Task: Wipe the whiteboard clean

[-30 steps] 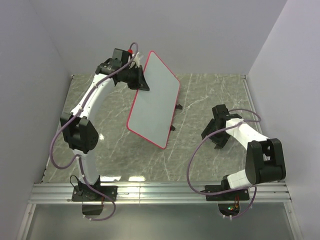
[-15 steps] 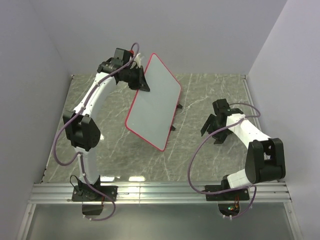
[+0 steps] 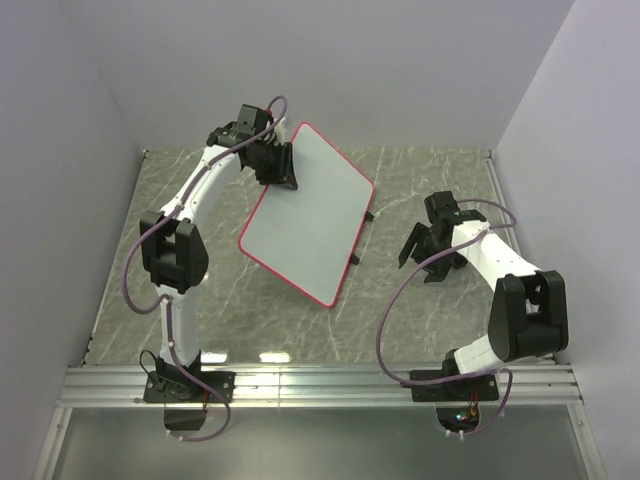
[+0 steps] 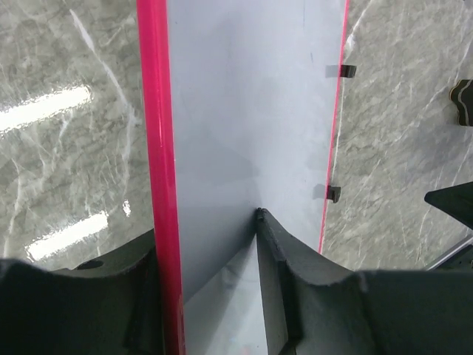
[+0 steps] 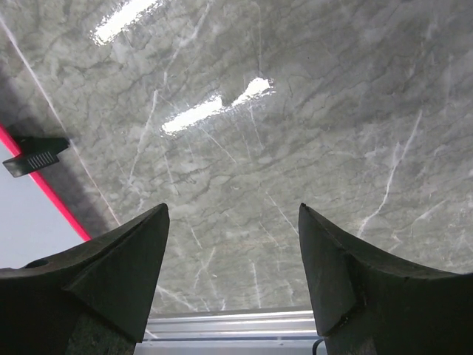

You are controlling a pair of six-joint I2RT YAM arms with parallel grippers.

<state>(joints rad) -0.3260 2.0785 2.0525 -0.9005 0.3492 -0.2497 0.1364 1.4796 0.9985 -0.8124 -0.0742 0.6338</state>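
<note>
- whiteboard: face plain pale grey-white, thin red-pink rim; no lettering legible on it.
- Sits left of centre over the marble table, tilted, far-left edge raised; cannot tell if the near edge touches the table.
- left gripper: opening around the board's far-left rim, one finger on each side (wrist view).
- Small black feet along the board's right edge.
- right gripper: jaws spread wide, holding nothing, above marble just right of the board, not touching it.
</note>
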